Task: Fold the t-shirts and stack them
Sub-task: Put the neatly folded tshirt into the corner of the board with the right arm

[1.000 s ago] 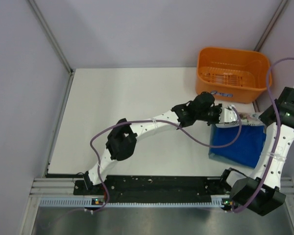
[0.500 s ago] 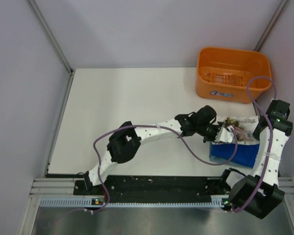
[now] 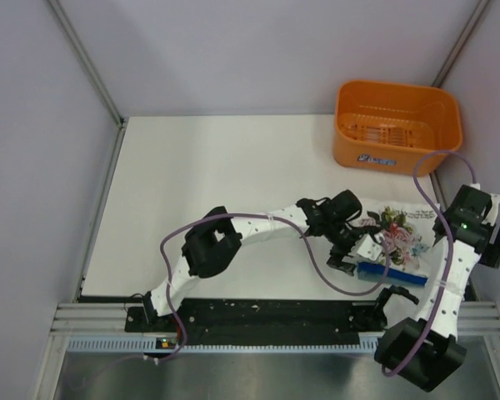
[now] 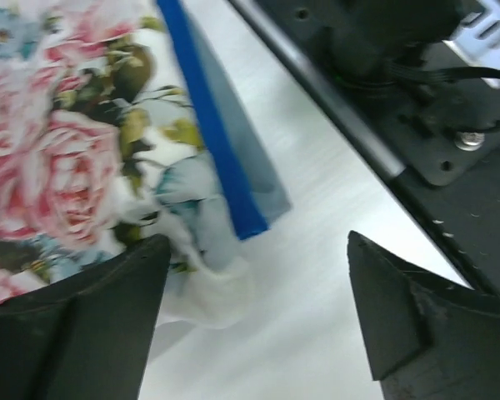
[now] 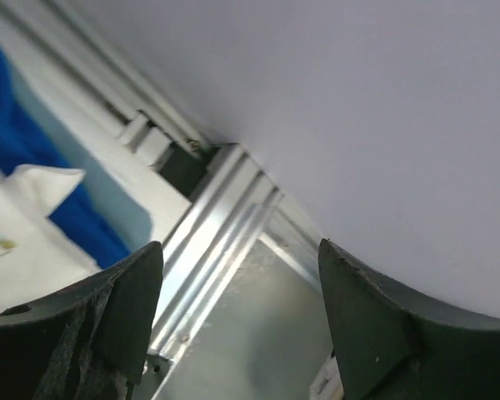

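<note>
The white t-shirt with pink roses (image 3: 402, 236) lies folded on top of the royal blue t-shirt (image 3: 389, 272), at the table's near right. Only a blue strip shows along the near edge. My left gripper (image 3: 350, 254) stands open at the stack's near-left corner, with nothing between its fingers. The left wrist view shows the floral cloth (image 4: 67, 150) and the blue edge (image 4: 221, 150) just beyond the open left gripper (image 4: 254, 308). My right gripper (image 3: 490, 242) is open beside the stack's right edge. Its wrist view shows the open right gripper (image 5: 242, 317) empty, with blue cloth (image 5: 17, 142) and white cloth (image 5: 21, 246) at the left.
An orange plastic basket (image 3: 397, 125) stands at the back right, behind the stack. The white table (image 3: 217, 192) stretches to the left. A metal frame rail (image 5: 208, 250) and the booth wall (image 5: 358, 100) lie close to the right gripper. The arms' black base bar (image 3: 267, 315) runs along the near edge.
Both grippers were shut on the floral t-shirt, drew it toward the near edge over the blue one, then opened and let it go. It now lies on the blue t-shirt.
</note>
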